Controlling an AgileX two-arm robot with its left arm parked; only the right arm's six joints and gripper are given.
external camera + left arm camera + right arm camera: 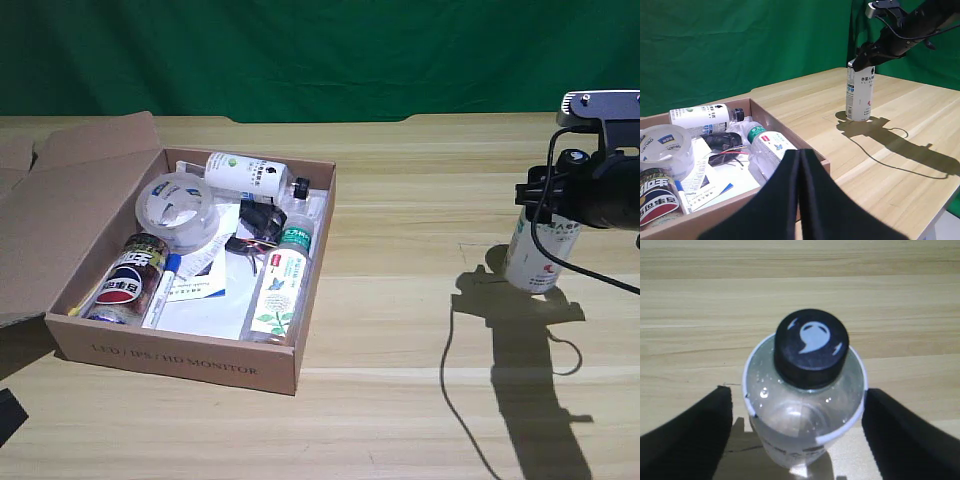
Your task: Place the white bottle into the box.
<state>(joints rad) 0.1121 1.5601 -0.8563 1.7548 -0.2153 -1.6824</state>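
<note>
One bottle (805,400), upright on the table (420,230), well apart from the box (180,355). Gripper (797,432) spread wide, fingers (690,435) flanking it. Grasp stage judged; closing, lifting, carrying required.

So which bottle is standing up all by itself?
The white bottle with the black cap, upright on the table outside the box, between the right gripper's fingers. The other bottles lie on their sides inside the box.
</note>
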